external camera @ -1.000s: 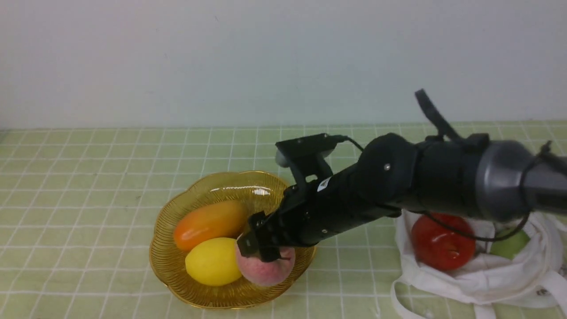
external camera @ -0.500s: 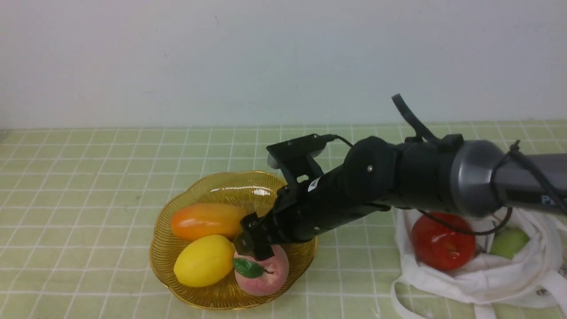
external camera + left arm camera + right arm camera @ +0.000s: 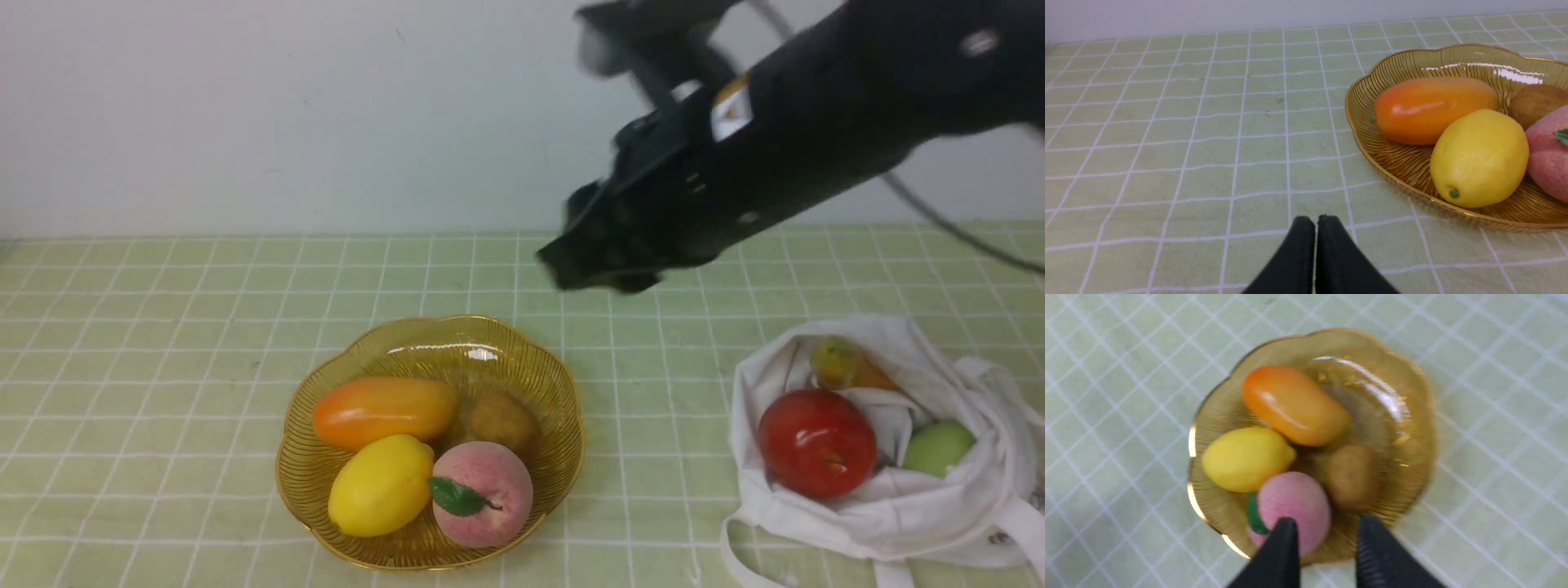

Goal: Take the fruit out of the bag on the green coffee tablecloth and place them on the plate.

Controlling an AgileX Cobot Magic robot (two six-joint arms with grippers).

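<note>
Touching each other, the jaws of the left gripper point(image 3: 1314, 222) are seen empty near the amber ribbed scalloped plate point(image 3: 1392, 163). Those of the right gripper point(image 3: 1327, 520) are held apart above the fuzzy pink peach point(image 3: 1294, 498) there; the glossy red apple point(image 3: 816, 443) is seen in the white cloth bag point(image 3: 865, 523), right of them.

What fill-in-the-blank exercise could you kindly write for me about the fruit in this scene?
The plate holds ____ fruits.
The biggest fruit in the bag is ____.
The peach bears a ____ leaf.
Missing words: four; red; green.
</note>
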